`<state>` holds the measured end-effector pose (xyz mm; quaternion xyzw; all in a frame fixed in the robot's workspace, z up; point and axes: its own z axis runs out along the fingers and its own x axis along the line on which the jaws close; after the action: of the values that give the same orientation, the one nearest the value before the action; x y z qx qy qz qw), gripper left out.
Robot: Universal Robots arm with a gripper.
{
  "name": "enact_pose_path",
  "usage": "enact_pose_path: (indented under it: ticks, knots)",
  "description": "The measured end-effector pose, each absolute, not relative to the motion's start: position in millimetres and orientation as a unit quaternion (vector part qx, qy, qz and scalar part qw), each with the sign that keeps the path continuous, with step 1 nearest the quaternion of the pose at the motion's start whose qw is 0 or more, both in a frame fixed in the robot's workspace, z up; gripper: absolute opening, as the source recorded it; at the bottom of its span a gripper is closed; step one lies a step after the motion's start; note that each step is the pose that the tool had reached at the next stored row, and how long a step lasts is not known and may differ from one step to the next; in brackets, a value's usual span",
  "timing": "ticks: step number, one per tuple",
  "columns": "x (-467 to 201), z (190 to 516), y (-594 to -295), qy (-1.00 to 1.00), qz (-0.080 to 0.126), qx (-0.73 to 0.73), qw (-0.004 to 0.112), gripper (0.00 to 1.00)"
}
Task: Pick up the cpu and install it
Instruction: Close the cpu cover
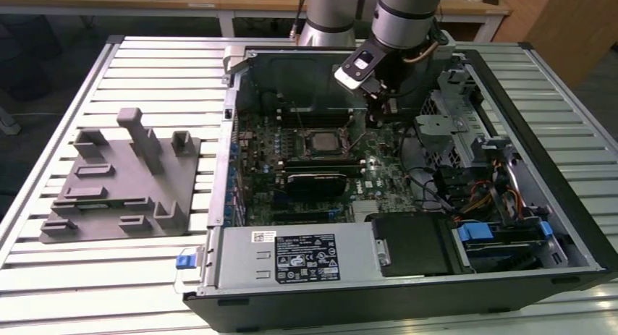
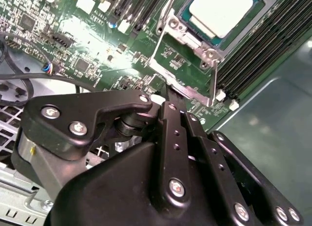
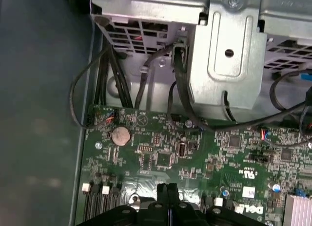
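Observation:
The cpu [image 2: 222, 11], a small square chip with a silvery-beige top, lies flat in the black socket on the green motherboard; in the exterior view the cpu [image 1: 320, 140] sits mid-board inside the open computer case [image 1: 540, 96]. My gripper [image 1: 378, 116] hangs over the board just to the exterior view's right of the socket. In both wrist views its black fingers [image 3: 165, 193] are pressed together, shut with nothing between them. In the second wrist view the gripper [image 2: 168, 95] tip is right at the edge of the socket's metal frame [image 2: 168, 72] and thin lever [image 2: 215, 75]; contact is unclear.
A grey plastic tray [image 1: 106, 205] with upright posts lies on the slatted table at the exterior view's left. Around the gripper inside the case are black cables [image 3: 105, 80], a metal drive cage [image 3: 229, 55], memory slots [image 2: 258, 60] and a power supply [image 1: 289, 259].

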<state>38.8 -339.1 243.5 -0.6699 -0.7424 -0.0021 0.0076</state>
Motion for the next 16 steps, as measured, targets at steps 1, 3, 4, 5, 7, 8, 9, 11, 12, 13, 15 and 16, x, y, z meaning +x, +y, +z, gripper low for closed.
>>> enact_pose_path:
  ticks: [1, 3, 4, 5, 7, 8, 9, 11, 12, 13, 15, 16]
  knots:
    - [37, 243, -339, -0.742, -0.002, -0.670, 0.008, 0.11]
    - [34, 244, -339, -0.742, -0.003, -0.670, 0.008, 0.11]
    - [33, 244, -339, -0.742, -0.003, -0.670, 0.008, 0.11]
    - [31, 244, -339, -0.742, -0.003, -0.670, 0.008, 0.11]
    - [27, 244, -339, -0.742, -0.003, -0.670, 0.008, 0.11]
    - [25, 244, -339, -0.742, -0.003, -0.670, 0.008, 0.11]
    - [23, 244, -339, -0.742, -0.003, -0.670, 0.007, 0.11]
    - [20, 243, -339, -0.742, -0.004, -0.670, 0.007, 0.11]
    - [19, 244, -339, -0.742, -0.004, -0.670, 0.007, 0.11]
    - [18, 243, -339, -0.742, -0.004, -0.670, 0.007, 0.11]
    - [15, 243, -339, -0.742, -0.004, -0.670, 0.007, 0.11]
    - [13, 243, -339, -0.742, -0.004, -0.670, 0.007, 0.11]
